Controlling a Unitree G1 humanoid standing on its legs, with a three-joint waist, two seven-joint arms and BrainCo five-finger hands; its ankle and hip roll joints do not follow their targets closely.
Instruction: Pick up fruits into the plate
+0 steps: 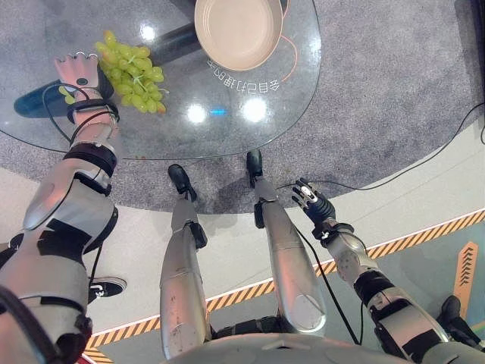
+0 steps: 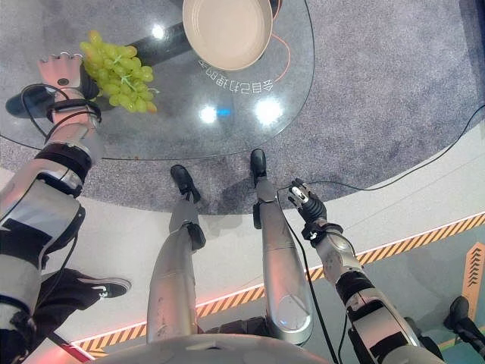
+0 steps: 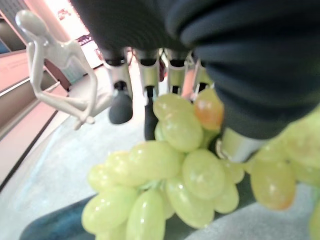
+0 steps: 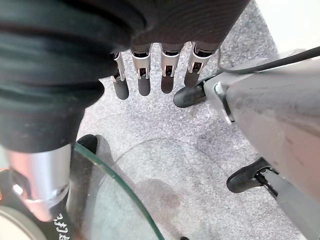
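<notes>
A bunch of green grapes lies on the round glass table, at its left side. My left hand is just above the table against the bunch's left side. In the left wrist view its fingers are curled, its thumb sits among the grapes, and the bunch lies between them. The beige plate stands toward the table's right side, right of the grapes, with nothing on it. My right hand is held beside the table, its fingers spread open and holding nothing.
A dark base shows through the glass under the left hand. Grey carpet surrounds the table. A white figurine stands beyond the left hand. A person's shoe is on the floor at the left.
</notes>
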